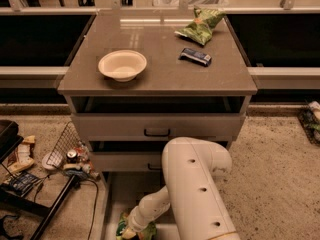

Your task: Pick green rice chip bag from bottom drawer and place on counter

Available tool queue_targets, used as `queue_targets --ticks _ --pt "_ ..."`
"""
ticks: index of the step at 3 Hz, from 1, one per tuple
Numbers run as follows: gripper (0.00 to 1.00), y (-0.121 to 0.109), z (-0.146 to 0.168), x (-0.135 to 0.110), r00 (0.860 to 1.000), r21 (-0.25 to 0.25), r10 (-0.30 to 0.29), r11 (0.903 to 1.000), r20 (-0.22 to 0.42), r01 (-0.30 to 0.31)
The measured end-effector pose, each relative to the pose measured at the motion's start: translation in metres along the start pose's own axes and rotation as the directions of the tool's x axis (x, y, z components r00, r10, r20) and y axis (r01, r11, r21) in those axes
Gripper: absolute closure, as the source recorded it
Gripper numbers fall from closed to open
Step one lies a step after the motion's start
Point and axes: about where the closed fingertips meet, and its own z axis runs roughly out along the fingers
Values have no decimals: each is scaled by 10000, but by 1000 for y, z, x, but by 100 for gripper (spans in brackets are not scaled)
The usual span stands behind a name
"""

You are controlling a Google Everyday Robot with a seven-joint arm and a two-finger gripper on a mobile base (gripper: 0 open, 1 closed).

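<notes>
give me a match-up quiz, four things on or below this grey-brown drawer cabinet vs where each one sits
Things
1. shallow cream round bowl
2. dull olive-green crinkled bag
3. small dark flat wrapped bar
4. bright green glossy snack bag

Places
A. open bottom drawer, at the robot's pincer
B. counter, left part
C. counter, far right corner
D. counter, right part, nearer than the olive bag

Pairs: 1-B, 2-C, 3-D, 4-A
</notes>
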Motion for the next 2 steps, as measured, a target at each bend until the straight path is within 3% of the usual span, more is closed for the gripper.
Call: queue_targets --ticks 1,2 --pt "100 1 -2 -4 9997 -168 81 9998 239 -77" --pt "100 17 -60 -50 9852 -742 -891 9921 1468 1008"
